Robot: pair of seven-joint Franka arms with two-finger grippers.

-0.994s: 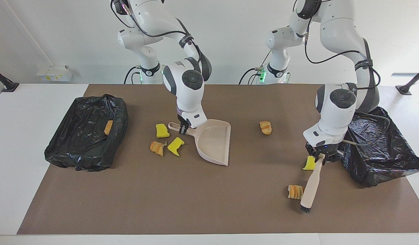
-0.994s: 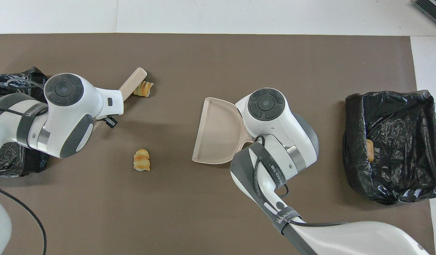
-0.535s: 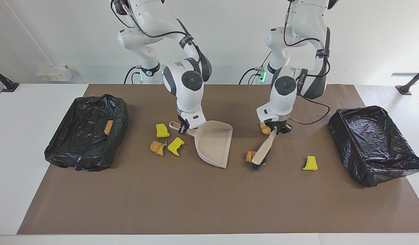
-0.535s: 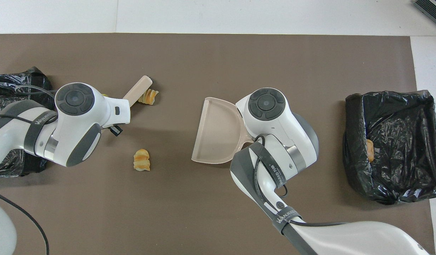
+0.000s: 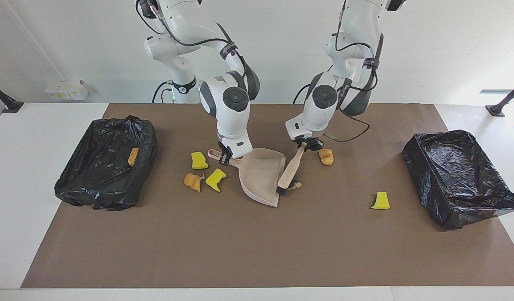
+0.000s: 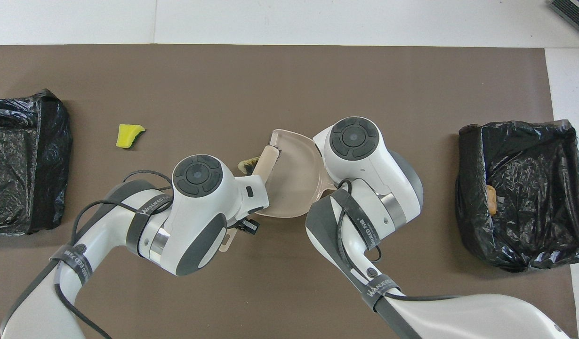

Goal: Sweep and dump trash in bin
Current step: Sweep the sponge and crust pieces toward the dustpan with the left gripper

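Observation:
My right gripper (image 5: pixel 224 159) is shut on the handle of the beige dustpan (image 5: pixel 261 175), which rests on the mat. My left gripper (image 5: pixel 306 145) is shut on the beige brush (image 5: pixel 291 167), whose bristles touch the mat at the dustpan's open edge. One croissant-shaped piece of trash (image 5: pixel 295 185) lies against the bristles there, mostly hidden. Another croissant piece (image 5: pixel 326 156) lies beside the left gripper. A yellow foam chunk (image 5: pixel 381 201) sits toward the left arm's end. Two yellow chunks (image 5: pixel 198 160) and a croissant bit (image 5: pixel 193 181) lie beside the dustpan's handle.
A bin lined with black plastic (image 5: pixel 94 192) stands at the right arm's end and holds an orange piece (image 5: pixel 133 156). A second black-lined bin (image 5: pixel 470 209) stands at the left arm's end. A brown mat (image 5: pixel 257 251) covers the table.
My left arm has swung the brush from the left arm's end to the dustpan, pushing one croissant piece along. The yellow chunk stayed behind. The right arm and dustpan barely moved.

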